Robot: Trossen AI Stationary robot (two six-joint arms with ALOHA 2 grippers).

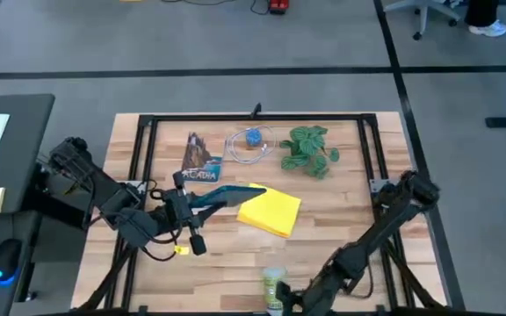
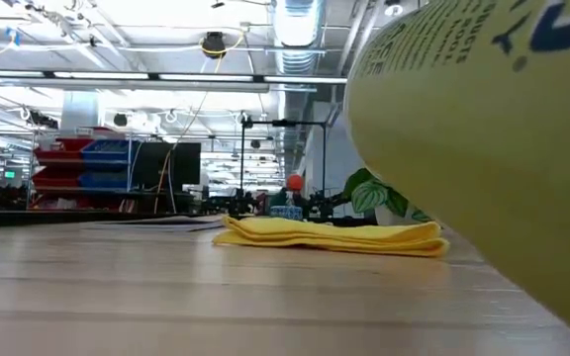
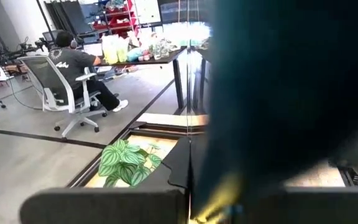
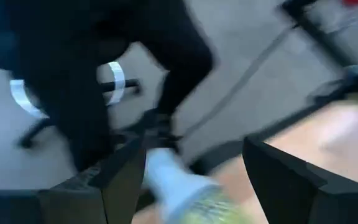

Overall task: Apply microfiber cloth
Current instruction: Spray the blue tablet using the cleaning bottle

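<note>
Item: yellow cloth (image 1: pixel 270 211), lying folded mid-bench (image 1: pixel 341 224), touching the tablet (image 1: pixel 222 195).

Left gripper (image 1: pixel 187 204): pinching the tablet's end nearest it, tilting it beside the cloth.

Right gripper (image 1: pixel 290 299): spreading around a bottle (image 1: pixel 273 286) at the bench's front edge.

Progress: wiping is seemingly not begun.

Clearance: open bench is lying beside the cloth.

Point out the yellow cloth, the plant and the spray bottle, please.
cloth (image 1: pixel 271 211): high view, middle of its folded top face.
plant (image 1: pixel 309 150): high view, centre of the leaves.
bottle (image 1: pixel 273 288): high view, its pale body at the table's near edge.
</note>
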